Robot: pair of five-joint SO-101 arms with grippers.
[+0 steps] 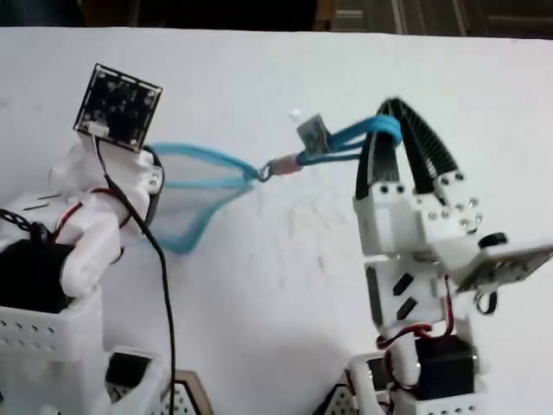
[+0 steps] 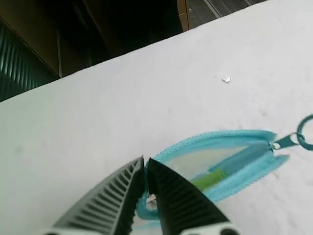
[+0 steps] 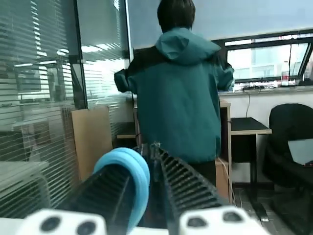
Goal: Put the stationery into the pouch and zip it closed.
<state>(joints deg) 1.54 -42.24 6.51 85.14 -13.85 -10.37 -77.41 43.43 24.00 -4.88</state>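
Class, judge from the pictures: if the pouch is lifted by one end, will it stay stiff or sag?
It would probably sag: the pouch looks thin, translucent and soft-sided, stretched between the left gripper and the strap. It is likely light, with just slim stationery showing inside.

Office. Glass partition [image 3: 100, 73] with slatted blinds [image 3: 34, 98] behind it, ceiling strip lights [image 3: 95, 49] mirrored in pane. Wide windows [image 3: 266, 58] along far wall, bottle [image 3: 285, 73] on sill, cable [image 3: 248, 105] hanging below. Dark desk [image 3: 249, 126] under windows, black padded chair [image 3: 288, 132] beside it. Brown board [image 3: 90, 137] leaning by partition. White work table [image 1: 259, 285] up front.
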